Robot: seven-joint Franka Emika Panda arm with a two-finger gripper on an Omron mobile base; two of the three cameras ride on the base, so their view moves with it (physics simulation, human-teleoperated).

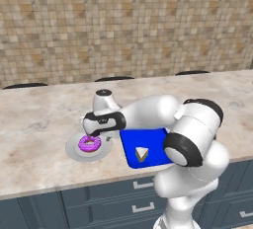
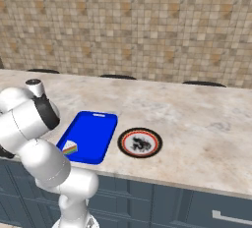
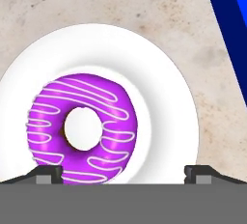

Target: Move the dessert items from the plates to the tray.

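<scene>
a: hand view is looking straight down on the small ring doughnut with purple-pink icing and white stripes (image 3: pixel 82 129), lying on the plain light grey round plate (image 3: pixel 164 97). the two dark finger tips (image 3: pixel 46 174) are standing far apart at the bottom edge, one touching the doughnut's rim in the picture and one out over bare plate, so the two-finger gripper (image 3: pixel 120 175) is spread wide and holding nothing.

b: why is it hanging there, do you think?

a: i judge it is lining up for a grasp. the doughnut is sitting off to one side between the tips, so the hand probably needs to shift before closing.

b: and the left base view?

a: that one is showing the layout. the plate is lying on the beige stone counter (image 1: pixel 39 119), just left of the glossy bright blue rectangular tray (image 1: pixel 148 141), with the white arm's hand directly above the doughnut. the small triangular cake wedge, white with a brown side (image 1: pixel 142 154), is already resting in the tray, near its front edge.

b: anything the right base view is adding?

a: yes, the round plate with the black rim (image 2: pixel 140 142), a red ring inside it and a black figure on its white centre, just right of the tray with nothing on it, which fits the wedge having come from there. it is also showing the handle slot at the tray's far end. from that side the arm is blocking the doughnut's plate.
</scene>
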